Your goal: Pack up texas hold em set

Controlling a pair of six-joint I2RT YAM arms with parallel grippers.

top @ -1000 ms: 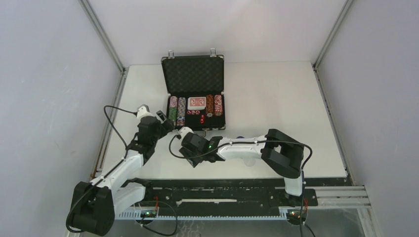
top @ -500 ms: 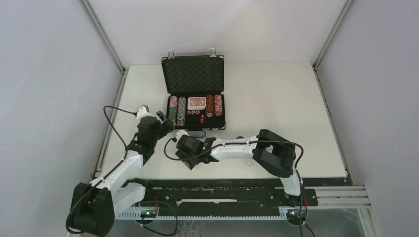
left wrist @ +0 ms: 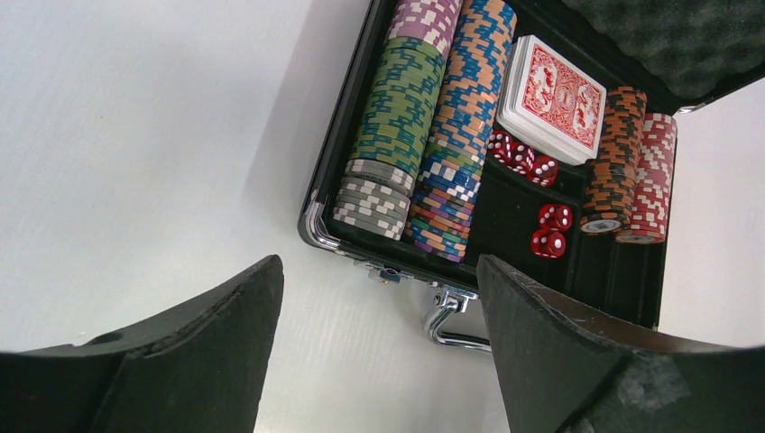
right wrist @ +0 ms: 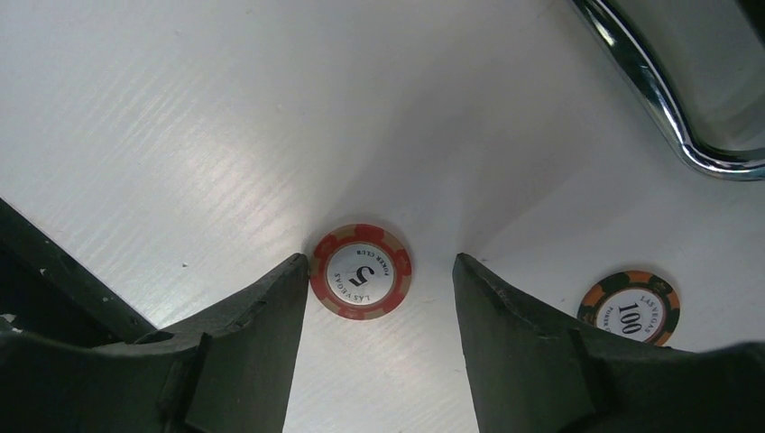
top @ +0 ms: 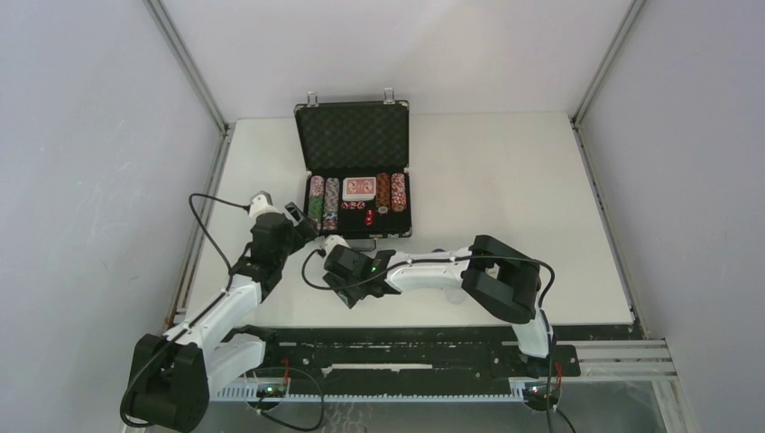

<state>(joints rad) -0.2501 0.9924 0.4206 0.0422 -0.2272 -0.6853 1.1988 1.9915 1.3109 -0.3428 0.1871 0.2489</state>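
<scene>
Case (left wrist: 317,215) lay open ahead of the wide-open left end effector (left wrist: 379,271); chip rows (left wrist: 424,153), red deck (left wrist: 552,97) and dice (left wrist: 550,230) stowed. Outstanding: red 5 chip (right wrist: 361,272) on worktop (right wrist: 180,135), ungripped between the parted jaws of the right end effector (right wrist: 381,263); orange 100 chip (right wrist: 631,308) just outside them.

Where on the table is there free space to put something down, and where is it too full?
Free: the wide bare table right of the case, up to the right edge; also a narrower strip left of it. Crowded: in front of the case, where the left gripper, right gripper, red chip and orange chip gather.
</scene>
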